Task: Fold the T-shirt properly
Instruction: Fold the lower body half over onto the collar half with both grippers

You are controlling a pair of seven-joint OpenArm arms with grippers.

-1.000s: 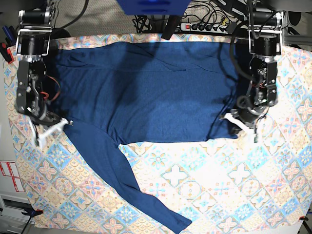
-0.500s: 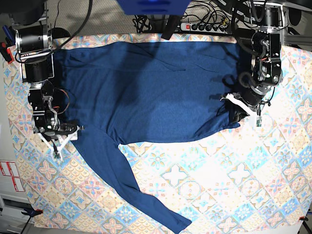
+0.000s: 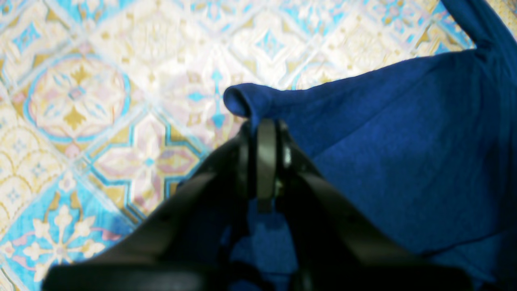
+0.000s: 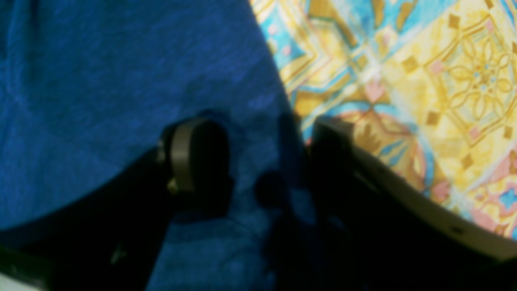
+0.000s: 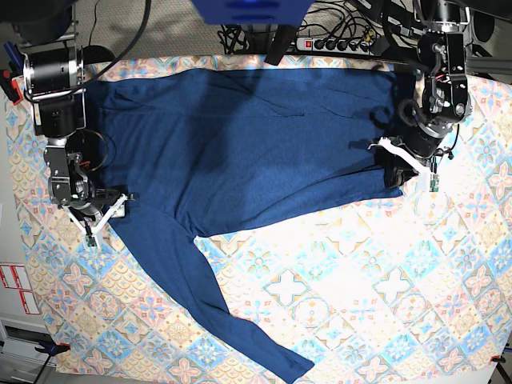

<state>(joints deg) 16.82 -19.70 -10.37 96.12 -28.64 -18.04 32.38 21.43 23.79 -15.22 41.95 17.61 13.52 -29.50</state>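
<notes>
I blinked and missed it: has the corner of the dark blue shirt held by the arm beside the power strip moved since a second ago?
Yes. That corner of the dark navy-blue knit shirt has been pulled up the picture, toward the black power strip.

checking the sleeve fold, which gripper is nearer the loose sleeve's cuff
Left. The right gripper stands open by the top of that sleeve on the T-shirt; the left gripper pinches the hem corner, across from the cuff.
</notes>
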